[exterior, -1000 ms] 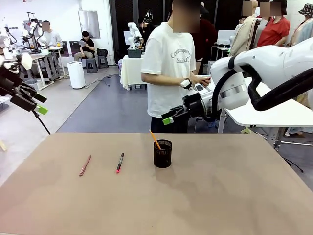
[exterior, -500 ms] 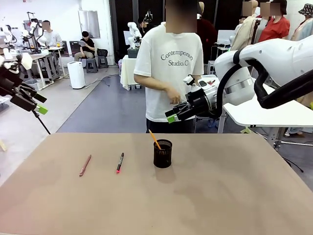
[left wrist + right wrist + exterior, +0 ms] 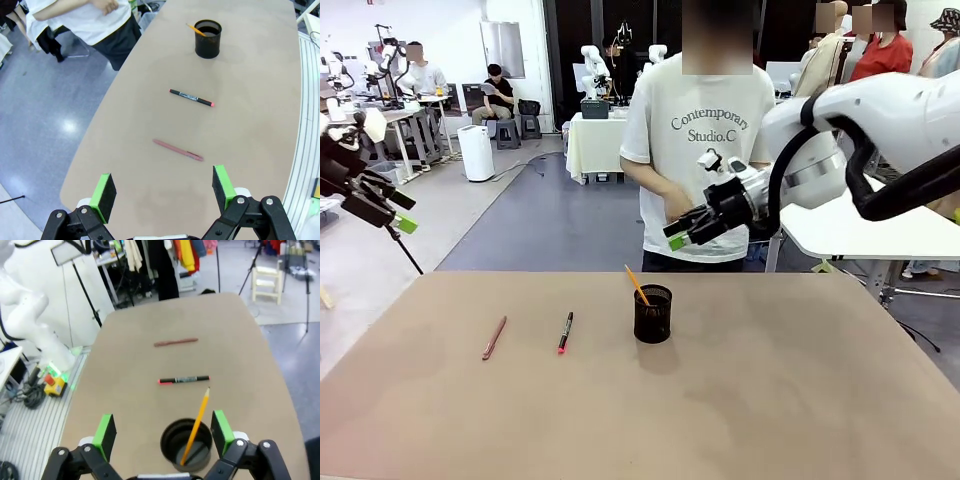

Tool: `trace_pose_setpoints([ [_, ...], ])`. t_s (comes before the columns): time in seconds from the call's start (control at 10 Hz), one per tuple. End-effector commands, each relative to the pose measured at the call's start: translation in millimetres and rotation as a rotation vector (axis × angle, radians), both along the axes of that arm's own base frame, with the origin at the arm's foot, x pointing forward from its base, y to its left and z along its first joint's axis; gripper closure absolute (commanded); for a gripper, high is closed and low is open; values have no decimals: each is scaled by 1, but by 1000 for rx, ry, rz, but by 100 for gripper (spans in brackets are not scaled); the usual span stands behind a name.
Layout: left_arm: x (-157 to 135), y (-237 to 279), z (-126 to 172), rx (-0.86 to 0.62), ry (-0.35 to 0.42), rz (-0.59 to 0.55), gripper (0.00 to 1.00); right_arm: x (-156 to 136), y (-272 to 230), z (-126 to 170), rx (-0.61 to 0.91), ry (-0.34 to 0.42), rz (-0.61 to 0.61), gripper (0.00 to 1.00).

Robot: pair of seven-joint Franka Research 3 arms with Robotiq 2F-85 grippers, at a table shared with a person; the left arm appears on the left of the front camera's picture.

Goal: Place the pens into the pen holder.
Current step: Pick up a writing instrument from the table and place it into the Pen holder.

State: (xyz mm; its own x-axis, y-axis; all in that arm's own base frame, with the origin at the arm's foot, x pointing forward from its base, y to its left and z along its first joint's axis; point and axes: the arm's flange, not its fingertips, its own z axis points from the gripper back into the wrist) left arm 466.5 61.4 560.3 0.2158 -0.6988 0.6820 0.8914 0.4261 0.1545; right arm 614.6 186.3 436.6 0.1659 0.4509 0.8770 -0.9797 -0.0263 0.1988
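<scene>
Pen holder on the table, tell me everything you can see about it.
The pen holder is a small black cylindrical cup. Its wall looks like fine mesh under a solid rim. It stands upright on the tan table, near the middle and toward the person's side. One yellow-orange pencil stands inside, leaning on the rim, with its upper end sticking out. Nothing else touches it: the black pen and the reddish-brown pen lie apart from it, on the robot's left.

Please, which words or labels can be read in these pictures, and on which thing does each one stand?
"Contemporary Studio.C": on the person's white T-shirt, in the front view.
White print on the black pen: too small to read.
</scene>
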Motion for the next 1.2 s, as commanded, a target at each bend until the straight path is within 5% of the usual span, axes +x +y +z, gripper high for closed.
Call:
trace_pose_setpoints([
  [0.0, -2, 0, 1, -8, -3, -6, 0, -20, -20, 42, -110, -40, -6, 0],
  [0.1, -2, 0, 1, -8, -3, -6, 0, -21, -31, 58, -135, -114, -59, 0],
  [0.6, -2, 0, 1, -8, -3, -6, 0, -16, -136, 110, -235, -125, 71, 0],
  [0.8, -2, 0, 1, -8, -3, -6, 0, -24, -181, 121, -206, -102, -50, 0],
  [1.1, -2, 0, 1, -8, -3, -6, 0, -41, -237, 144, -233, -166, -241, 0],
])
